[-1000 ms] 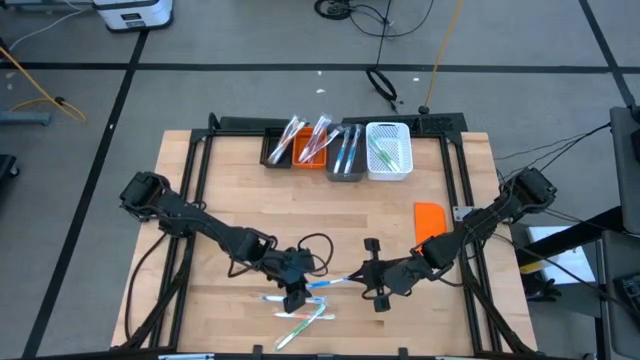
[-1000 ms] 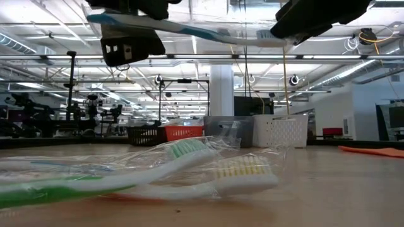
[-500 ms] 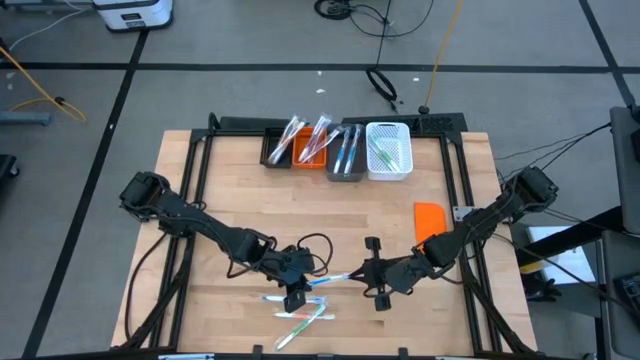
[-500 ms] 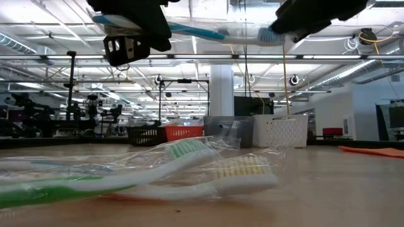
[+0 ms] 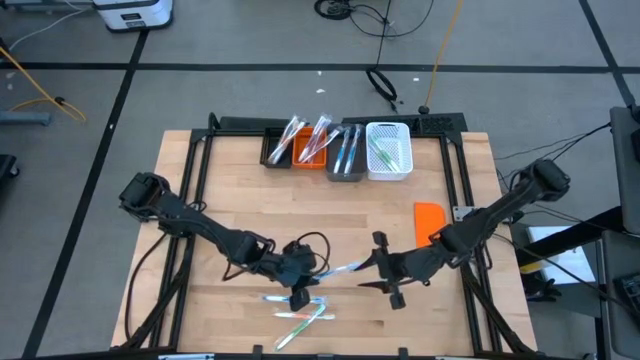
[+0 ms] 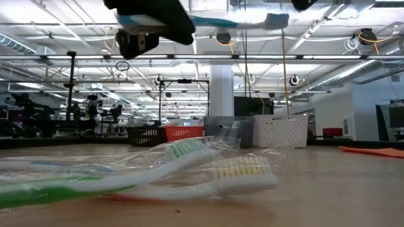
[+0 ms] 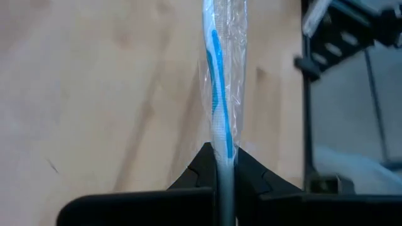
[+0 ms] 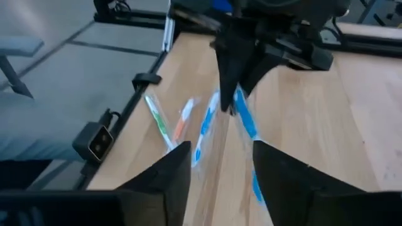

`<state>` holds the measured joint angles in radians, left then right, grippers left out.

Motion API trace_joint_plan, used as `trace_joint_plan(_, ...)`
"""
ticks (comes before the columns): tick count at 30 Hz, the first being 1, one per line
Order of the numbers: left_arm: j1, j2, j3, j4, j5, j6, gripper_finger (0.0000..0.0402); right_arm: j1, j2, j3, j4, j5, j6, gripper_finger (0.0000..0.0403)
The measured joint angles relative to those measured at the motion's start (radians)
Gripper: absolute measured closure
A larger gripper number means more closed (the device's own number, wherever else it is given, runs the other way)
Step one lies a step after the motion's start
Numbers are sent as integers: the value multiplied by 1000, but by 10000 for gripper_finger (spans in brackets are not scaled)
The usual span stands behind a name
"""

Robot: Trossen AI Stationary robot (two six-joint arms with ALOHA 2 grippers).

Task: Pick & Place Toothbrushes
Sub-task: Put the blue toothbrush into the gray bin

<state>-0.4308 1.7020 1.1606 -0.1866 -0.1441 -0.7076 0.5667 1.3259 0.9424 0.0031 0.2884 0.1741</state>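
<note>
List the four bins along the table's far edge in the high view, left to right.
Black bin → orange bin → grey bin → white basket, each holding toothbrushes.

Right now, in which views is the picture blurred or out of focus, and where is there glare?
In the low view, the near wrapped toothbrushes on the table look soft and their plastic wrap glints; ceiling lights are bright. In the right wrist view, the toothbrushes on the table are smeared by blur. In the left wrist view, the blue toothbrush is fairly sharp, its wrap shiny. The high view is evenly lit.
</note>
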Motion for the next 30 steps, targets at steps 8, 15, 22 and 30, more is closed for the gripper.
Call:
trace_joint_plan(8,-13,-25,-1,138,-293,124,394,19,-29,0,-3,-3,-3,228)
trace_joint_plan(15,-18,-29,0,387,-337,324,394,17,-29,0,29,41,-13,233)
trace_joint_plan(22,-30,-29,0,459,-359,445,394,12,-29,0,166,168,-111,234)
trace_joint_plan(30,-30,-29,0,509,-362,492,394,-43,-29,0,293,181,-160,233)
